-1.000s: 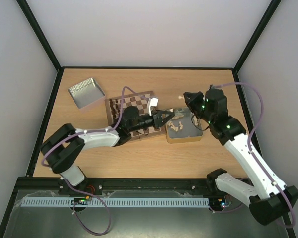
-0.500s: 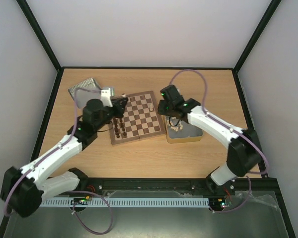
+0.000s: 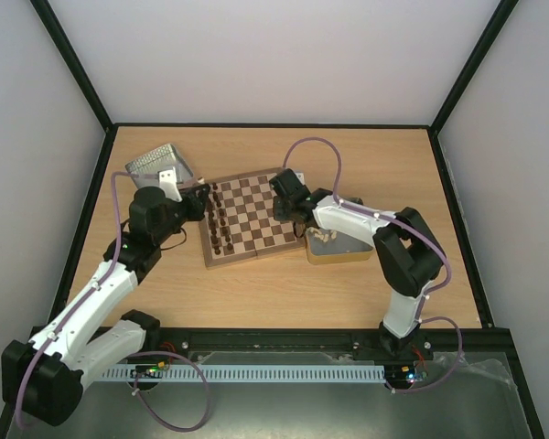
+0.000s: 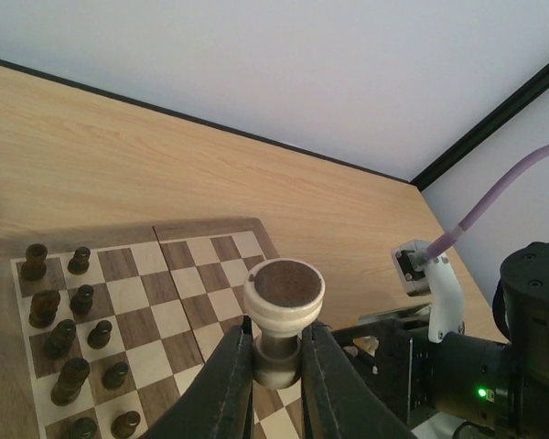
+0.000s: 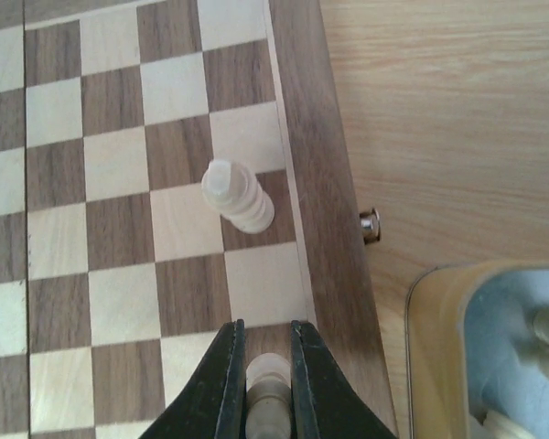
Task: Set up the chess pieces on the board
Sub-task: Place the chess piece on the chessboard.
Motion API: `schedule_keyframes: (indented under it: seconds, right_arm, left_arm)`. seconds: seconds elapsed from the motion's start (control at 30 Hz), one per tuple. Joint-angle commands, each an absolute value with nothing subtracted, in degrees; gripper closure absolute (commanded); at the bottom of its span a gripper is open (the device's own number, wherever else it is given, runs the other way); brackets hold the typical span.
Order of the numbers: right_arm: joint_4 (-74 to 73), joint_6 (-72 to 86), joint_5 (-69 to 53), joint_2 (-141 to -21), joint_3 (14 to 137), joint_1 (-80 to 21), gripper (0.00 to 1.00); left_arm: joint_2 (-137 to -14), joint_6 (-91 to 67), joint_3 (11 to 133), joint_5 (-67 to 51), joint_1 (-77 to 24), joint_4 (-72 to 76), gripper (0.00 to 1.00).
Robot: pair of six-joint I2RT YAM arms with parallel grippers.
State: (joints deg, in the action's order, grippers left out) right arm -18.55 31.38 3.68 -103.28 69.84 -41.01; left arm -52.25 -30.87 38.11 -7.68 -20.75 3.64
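The board (image 3: 256, 218) lies mid-table, with dark pieces (image 3: 220, 219) in two columns along its left side. My left gripper (image 3: 199, 194) hovers at the board's left edge. In the left wrist view it (image 4: 276, 343) is shut on a cream chess piece (image 4: 285, 294), whose dark felt base faces the camera above the board (image 4: 174, 302). My right gripper (image 3: 291, 212) is over the board's right edge. In the right wrist view it (image 5: 266, 346) is shut on a cream piece (image 5: 268, 373) just above an edge square. Another cream piece (image 5: 238, 197) stands on the board (image 5: 119, 183).
A tin (image 3: 340, 247) holding several loose cream pieces sits just right of the board and shows in the right wrist view (image 5: 439, 329). An empty metal tin (image 3: 157, 163) lies at the back left. A small metal latch (image 5: 371, 224) sticks out of the board's right edge.
My left gripper has swung from the tin on the right, across the board, to its left edge. My right arm has come down from the back right to the board's right edge.
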Motion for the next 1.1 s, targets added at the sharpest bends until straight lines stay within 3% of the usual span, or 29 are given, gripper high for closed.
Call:
schedule_keyframes:
  seconds: [0.0,0.53,0.77,1.07]
  right_arm:
    - [-14.5,30.3,9.4,-104.9,70.8,-41.1,0.98]
    - [-14.2,32.3,8.9,-109.7,73.9,-41.0,0.98]
    - [-16.2,31.7,8.0,-108.6,74.4,-41.0,0.74]
    - [-19.3,31.6,6.2,-106.5,73.9,-41.0,0.69]
  left_arm:
    - [-51.7,-31.5,37.3,-9.8,-19.7,3.6,0.95]
    - [-50.6,-32.1,36.2,-9.7,-18.5,3.5,0.95]
    - [-50.5,-32.2,36.0,-9.8,-18.2,3.5,0.95]
    - [-50.5,-32.2,35.8,-9.9,-18.0,3.9,0.95]
